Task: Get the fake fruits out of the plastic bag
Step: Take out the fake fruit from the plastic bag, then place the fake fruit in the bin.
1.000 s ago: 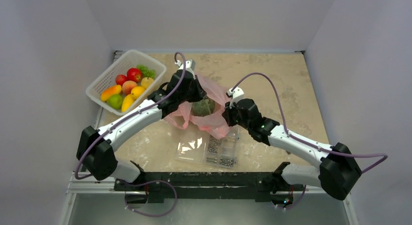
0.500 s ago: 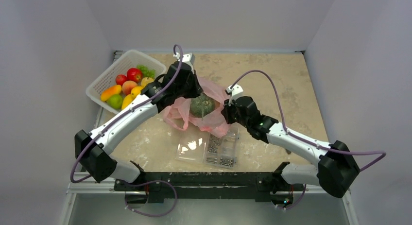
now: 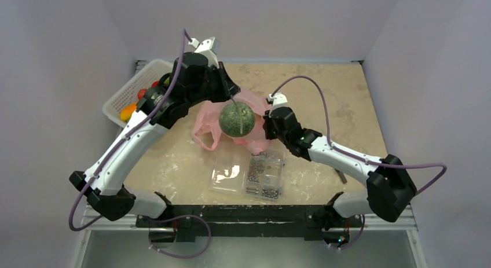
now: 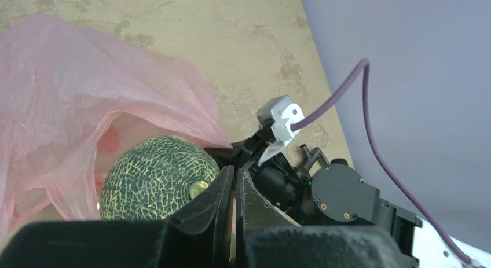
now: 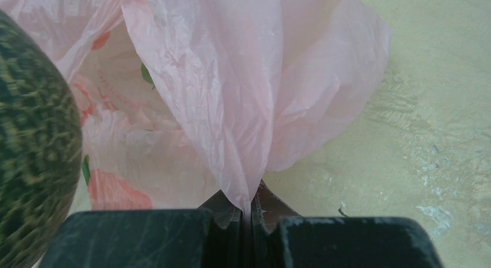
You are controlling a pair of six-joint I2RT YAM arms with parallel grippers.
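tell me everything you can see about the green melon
The melon is a round ball, dull grey-green with a pale cracked net pattern. It looks like plastic and has a small brassy cap at its stem end. A thin pale green stem runs up from it to the shut left gripper, so it seems to hang from that gripper, over the open mouth of the pink plastic bag. Whether it touches the bag is unclear.

The left arm (image 3: 124, 150) and the right arm (image 3: 341, 159) looked the same: long white tubes joined by fat black joints. A thin purple cable (image 4: 336, 94) looped along each arm to a small silver and white box (image 4: 281, 113) near the wrist. The fingers (image 4: 202, 205) were black. Both arms sat on a black rail (image 3: 243, 215).
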